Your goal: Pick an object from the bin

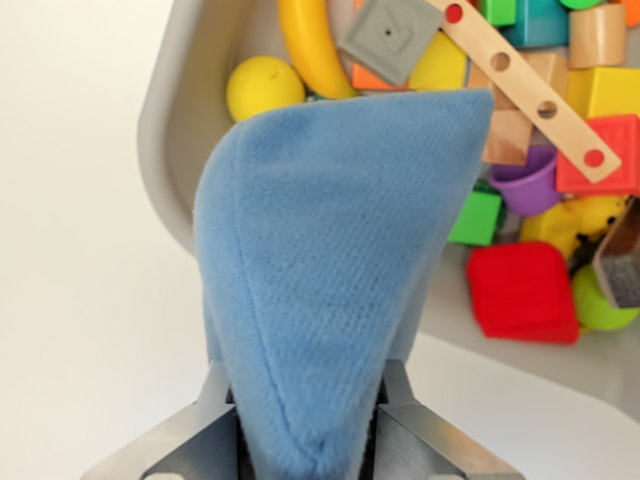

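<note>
A soft blue plush piece (330, 260) fills the middle of the wrist view, wide at the top and narrowing to a point at the bottom. My gripper (308, 440) is shut on that narrow lower end, with a metal finger on each side of it. Behind it lies the grey bin (175, 110), full of toys. The plush hangs in front of the bin and hides part of its contents.
In the bin lie a yellow ball (262, 86), a banana (310, 45), a grey square block (388, 38), a wooden strip with red dots (525, 85), a purple cup (528, 180), a green block (476, 216), a red block (522, 292) and several coloured cubes. A white surface (70, 300) surrounds the bin.
</note>
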Robot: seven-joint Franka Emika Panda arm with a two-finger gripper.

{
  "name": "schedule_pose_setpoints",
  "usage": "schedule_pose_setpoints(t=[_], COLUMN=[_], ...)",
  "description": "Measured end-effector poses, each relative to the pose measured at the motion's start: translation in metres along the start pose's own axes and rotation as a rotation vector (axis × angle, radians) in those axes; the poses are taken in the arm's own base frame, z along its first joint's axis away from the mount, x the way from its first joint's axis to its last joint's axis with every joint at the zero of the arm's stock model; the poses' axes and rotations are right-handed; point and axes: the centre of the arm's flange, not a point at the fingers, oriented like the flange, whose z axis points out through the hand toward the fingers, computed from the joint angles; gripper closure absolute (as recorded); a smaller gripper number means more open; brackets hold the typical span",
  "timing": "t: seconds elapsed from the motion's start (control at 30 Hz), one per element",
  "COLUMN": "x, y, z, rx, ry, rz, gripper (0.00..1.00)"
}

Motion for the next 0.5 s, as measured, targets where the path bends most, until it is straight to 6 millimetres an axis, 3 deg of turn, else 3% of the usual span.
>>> schedule_pose_setpoints(t=[0.5], x=[0.0001], y=[0.0000], z=[0.0007], rx=[-0.001], ry=[-0.001], rz=[0.000], gripper=[1.00])
